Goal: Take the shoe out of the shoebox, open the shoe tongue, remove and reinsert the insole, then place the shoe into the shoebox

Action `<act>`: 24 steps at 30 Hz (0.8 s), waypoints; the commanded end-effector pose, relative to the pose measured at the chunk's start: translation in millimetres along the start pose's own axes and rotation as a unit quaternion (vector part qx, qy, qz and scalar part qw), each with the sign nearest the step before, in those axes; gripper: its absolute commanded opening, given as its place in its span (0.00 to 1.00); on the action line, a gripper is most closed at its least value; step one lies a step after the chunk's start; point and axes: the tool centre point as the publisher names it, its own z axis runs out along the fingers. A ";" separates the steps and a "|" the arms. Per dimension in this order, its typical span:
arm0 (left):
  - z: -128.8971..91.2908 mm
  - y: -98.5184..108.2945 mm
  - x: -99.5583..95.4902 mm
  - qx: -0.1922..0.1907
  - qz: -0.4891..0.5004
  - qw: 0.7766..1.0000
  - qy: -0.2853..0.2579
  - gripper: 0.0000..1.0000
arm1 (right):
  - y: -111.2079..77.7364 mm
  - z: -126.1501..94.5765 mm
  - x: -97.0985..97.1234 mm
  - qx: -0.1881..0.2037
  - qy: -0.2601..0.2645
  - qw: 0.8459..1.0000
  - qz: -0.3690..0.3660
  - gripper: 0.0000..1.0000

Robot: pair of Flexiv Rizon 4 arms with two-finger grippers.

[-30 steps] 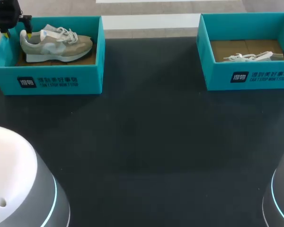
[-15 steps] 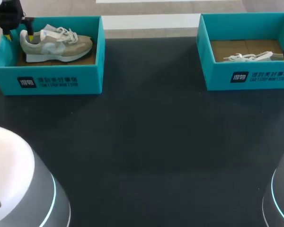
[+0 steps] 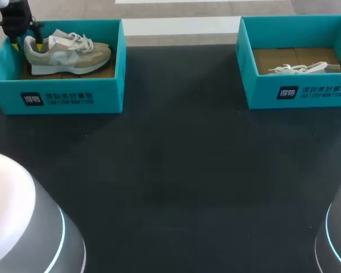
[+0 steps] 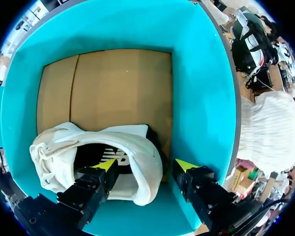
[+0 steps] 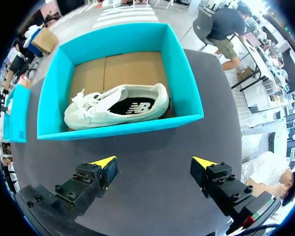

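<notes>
**Item 1. Step in hand:** taking the shoe out of its box; not yet done.
- The beige shoe (image 3: 68, 52) sat inside the left shoebox (image 3: 68, 98) on the cardboard floor, its heel at the box's outer end and its toe toward the middle of the table (image 3: 176, 170).

**Item 2. Left gripper (image 4: 145, 165):** fingers apart, grasping nothing.
- One yellow tip stood inside the shoe's collar opening, over the dark insole.
- The other stood outside the heel, in the narrow gap between the heel and the teal end wall.
- The heel lay between them, but I could not see both tips pressing it.

**Item 3. Method, as I judged it:**
- Sink a little deeper, so the pinch lands on the stiff back of the heel and not on the soft collar lining.
- Close squarely across the heel.
- Keep the outer finger off the box wall, or the box may drag along.
- Lift straight up until the sole is clear of the rim before carrying the shoe toward the table's middle.
- Expect the toe to droop, since the hold is at one end.

**Item 4. Pose, left arm:** it entered at the far left corner, with the wrist pointing down into the box over the heel.

**Item 5. Right gripper (image 5: 153, 163):** released and empty.
- It hung at the right shoebox (image 3: 298, 91), with a white shoe (image 5: 115, 110) lying in that box ahead of it.
</notes>
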 end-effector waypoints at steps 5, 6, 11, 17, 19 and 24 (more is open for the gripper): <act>11.0 14.0 3.0 0.012 0.004 1.000 0.006 0.74 | -0.3 0.1 0.3 -0.001 0.000 1.000 0.000 1.00; 12.7 15.0 3.4 0.013 0.003 1.000 0.007 0.72 | -0.3 0.1 0.3 -0.001 0.000 1.000 0.000 1.00; 18.5 15.3 3.0 0.020 0.008 1.000 0.012 0.57 | -0.3 0.1 0.3 -0.001 0.000 1.000 0.000 1.00; 24.6 12.2 1.6 0.025 0.008 0.999 0.018 0.48 | -0.3 0.1 0.3 -0.001 0.000 1.000 0.000 1.00; 22.5 8.7 3.1 0.030 0.009 0.999 0.021 0.44 | -0.3 0.1 0.3 -0.001 0.000 1.000 0.000 1.00; 16.6 0.5 10.0 0.051 0.027 0.997 0.052 0.07 | -0.3 0.1 0.3 -0.001 0.000 1.000 0.000 1.00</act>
